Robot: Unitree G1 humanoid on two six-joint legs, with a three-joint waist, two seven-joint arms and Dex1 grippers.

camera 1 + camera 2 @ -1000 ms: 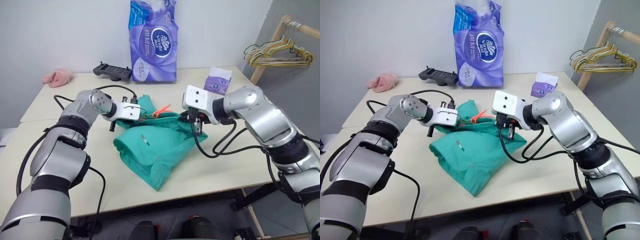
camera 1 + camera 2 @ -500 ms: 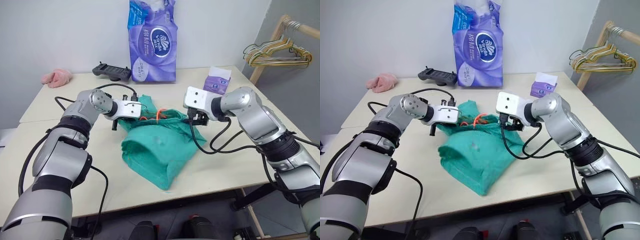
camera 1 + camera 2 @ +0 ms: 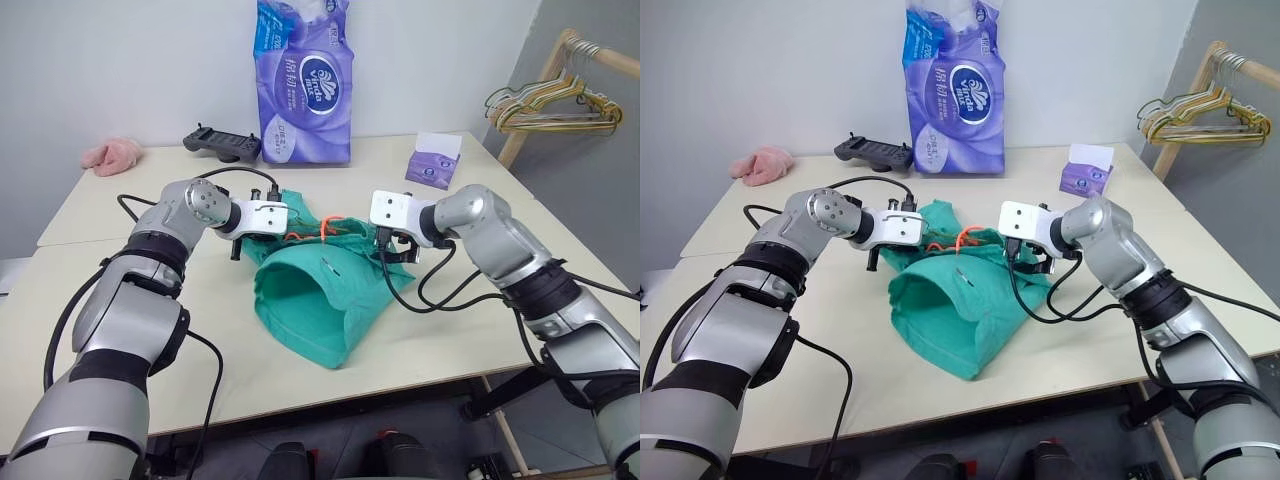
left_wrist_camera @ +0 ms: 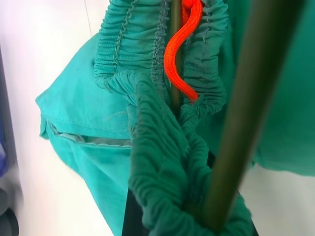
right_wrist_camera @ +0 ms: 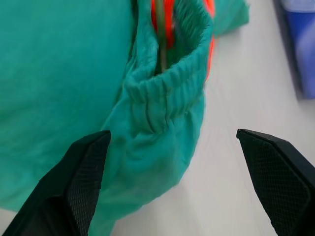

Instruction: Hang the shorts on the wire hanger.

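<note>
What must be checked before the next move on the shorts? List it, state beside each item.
1. Left tool shut on the shorts at the waistband: ok; the left wrist view shows gathered fabric bunched between its fingers.
2. Right tool open: ok; its fingers stand wide apart, nothing between them.
3. Wire hanger inside the waistband: ok; a thin dark wire runs through the gathered band beside the orange drawstring.
4. Hanger's hook free of the fabric: cannot tell; it is hidden.
5. Shorts supported: ok; most of the cloth lies on the table.
6. Right side of the waistband within the open fingers: not ok; it lies ahead of them, ungripped.
</note>
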